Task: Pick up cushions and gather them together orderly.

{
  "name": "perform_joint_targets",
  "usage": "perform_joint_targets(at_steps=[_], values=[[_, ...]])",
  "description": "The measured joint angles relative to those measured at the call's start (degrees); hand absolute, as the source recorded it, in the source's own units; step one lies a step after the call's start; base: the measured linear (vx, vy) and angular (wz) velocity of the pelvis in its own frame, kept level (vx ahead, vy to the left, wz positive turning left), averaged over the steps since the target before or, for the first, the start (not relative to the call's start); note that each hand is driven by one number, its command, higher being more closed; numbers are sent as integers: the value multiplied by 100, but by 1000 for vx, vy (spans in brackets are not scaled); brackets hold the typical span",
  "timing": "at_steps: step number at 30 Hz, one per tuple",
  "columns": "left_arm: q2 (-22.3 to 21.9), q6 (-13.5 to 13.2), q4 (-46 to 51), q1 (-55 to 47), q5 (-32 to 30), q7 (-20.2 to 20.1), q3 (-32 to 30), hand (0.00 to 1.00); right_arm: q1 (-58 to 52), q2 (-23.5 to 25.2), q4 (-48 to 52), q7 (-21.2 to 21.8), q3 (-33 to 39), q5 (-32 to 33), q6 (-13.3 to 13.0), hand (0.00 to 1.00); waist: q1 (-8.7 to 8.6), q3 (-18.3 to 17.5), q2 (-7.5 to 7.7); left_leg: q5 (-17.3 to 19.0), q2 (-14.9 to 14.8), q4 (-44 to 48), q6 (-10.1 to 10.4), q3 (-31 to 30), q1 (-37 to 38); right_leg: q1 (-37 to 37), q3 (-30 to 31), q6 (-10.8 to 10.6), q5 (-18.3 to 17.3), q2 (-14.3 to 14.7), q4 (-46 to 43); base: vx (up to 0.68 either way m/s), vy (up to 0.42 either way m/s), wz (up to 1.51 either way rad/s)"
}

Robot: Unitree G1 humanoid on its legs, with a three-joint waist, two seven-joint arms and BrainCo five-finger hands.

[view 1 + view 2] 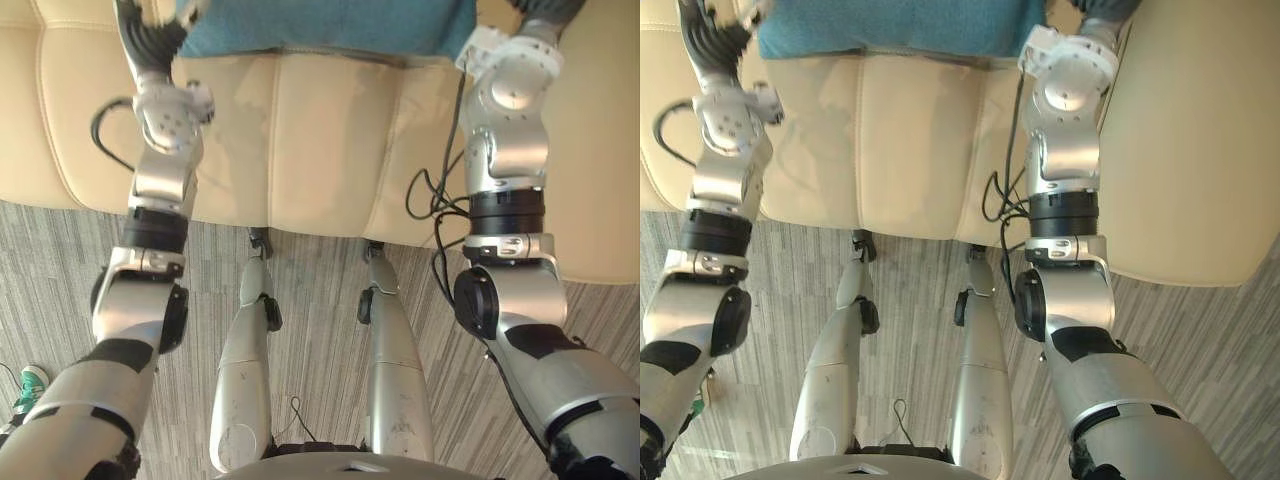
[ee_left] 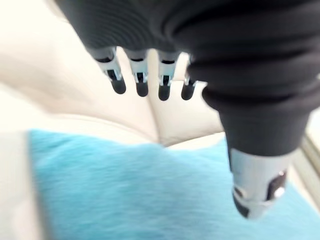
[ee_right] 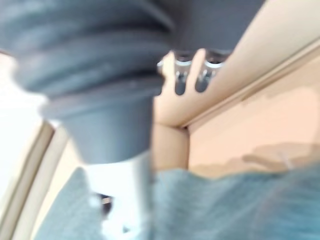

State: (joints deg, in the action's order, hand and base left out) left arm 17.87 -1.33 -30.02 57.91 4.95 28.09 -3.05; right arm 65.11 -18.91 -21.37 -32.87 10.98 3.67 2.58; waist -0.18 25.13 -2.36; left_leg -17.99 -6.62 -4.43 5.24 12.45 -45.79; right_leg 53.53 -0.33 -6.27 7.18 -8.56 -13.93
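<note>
Cream padded sofa, seat stitched into panels, stands on a grey striped carpet floor; one teal cushion stands on the seat, leaning against the backrest; a green shoe rests on the floor, well apart.

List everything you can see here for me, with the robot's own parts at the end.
cushion: one, teal blue, standing on the sofa seat between the two arms
sofa: one, cream, across the far side of the scene
floor: one, grey striped, in front of the sofa
shoe: one, green, a person's, on the floor at the robot's far left
left hand: one, silver fingers with dark tips held straight, over the cushion
right hand: one, same colours, fingers straight, over the cushion's other end
</note>
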Motion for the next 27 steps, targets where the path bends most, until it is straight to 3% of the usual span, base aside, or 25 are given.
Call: perform_joint_targets(at_steps=[9,15,18,21,23,27], values=[[172,-59,410,-490,162,-119,-433,0,-656,-313,257,59,394,370,-98,0,-19,0,0,1,-75,-1,4,113,270,-40,114,69,-116,85,-321,-30,-65,-7],[353,-179,1291,-1574,166,-232,-741,0,-2227,-318,1427,265,660,387,-254,0,-29,-3,3,106,-96,0,30,93,862,-615,82,67,-272,101,-390,-28,-83,2],[295,-273,1947,-2707,178,-512,-813,0,-3550,-115,2333,498,756,363,-332,0,-36,-7,4,175,-58,27,-8,-20,1382,-1143,-54,78,-533,52,-585,27,-107,22],[-175,-398,2182,-3854,219,-888,-863,0,-4944,489,2795,776,747,250,-453,0,-26,-78,43,520,-26,344,-26,-163,1912,-1798,-209,80,-886,-54,-821,73,-98,28],[-683,-406,2109,-4899,219,-1153,-909,0,-5824,1034,2702,1080,609,251,-485,0,-7,-461,114,800,-31,554,-1,-161,2195,-2173,-239,90,-1102,-82,-844,119,-65,5],[-1275,-368,1308,-5839,156,-1463,-950,0,-6835,1437,2031,1608,243,144,-514,0,8,-960,164,1074,-96,712,53,-130,2804,-2962,-306,57,-1145,-42,-564,134,-20,-5]])
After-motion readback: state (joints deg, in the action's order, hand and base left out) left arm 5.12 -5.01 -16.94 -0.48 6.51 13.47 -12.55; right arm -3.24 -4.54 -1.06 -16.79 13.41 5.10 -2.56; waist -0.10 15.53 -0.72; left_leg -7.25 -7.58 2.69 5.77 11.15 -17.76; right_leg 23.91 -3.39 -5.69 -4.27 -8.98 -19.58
